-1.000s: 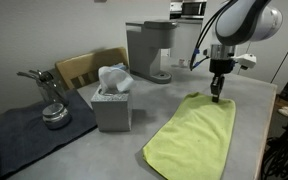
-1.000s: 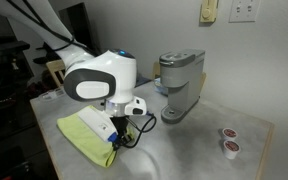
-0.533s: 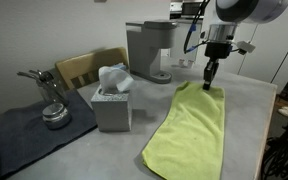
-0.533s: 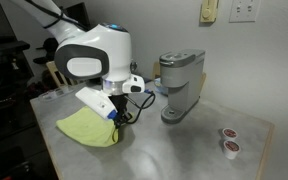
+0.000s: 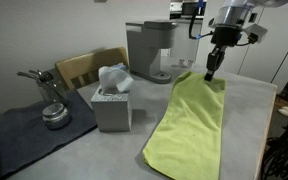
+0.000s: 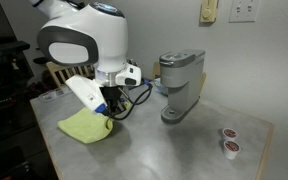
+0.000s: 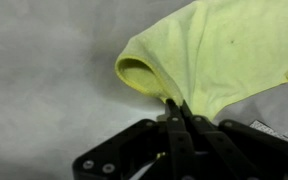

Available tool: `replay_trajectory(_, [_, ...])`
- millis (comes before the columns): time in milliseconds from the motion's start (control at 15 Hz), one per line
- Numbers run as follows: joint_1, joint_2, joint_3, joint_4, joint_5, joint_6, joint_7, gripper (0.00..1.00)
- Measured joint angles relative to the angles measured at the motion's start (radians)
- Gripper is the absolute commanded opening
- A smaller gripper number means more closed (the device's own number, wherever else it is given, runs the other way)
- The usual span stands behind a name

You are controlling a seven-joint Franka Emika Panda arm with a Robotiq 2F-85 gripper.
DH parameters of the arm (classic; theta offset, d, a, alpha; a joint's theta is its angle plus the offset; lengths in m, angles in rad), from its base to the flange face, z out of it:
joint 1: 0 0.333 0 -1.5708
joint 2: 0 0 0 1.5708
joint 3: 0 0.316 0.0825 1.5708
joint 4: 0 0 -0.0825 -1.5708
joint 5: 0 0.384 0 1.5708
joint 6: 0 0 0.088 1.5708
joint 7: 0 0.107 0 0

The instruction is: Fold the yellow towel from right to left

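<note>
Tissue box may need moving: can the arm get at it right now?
Probably not yet: the gripper is shut on a lifted corner of the towel. Otherwise the tissue box looks open from above, so likely yes once the towel is let go.

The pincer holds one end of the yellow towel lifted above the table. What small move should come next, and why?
Probably carry the pincer sideways over the yellow towel, toward its opposite edge. The pincer is shut on a raised end; the rest lies flat, not yet folded.
</note>
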Motion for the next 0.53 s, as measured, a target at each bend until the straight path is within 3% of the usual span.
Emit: replay_trajectory(533, [0.056,-0.112,-0.056,-0.040,0.049,-0.198,-0.064,0.01])
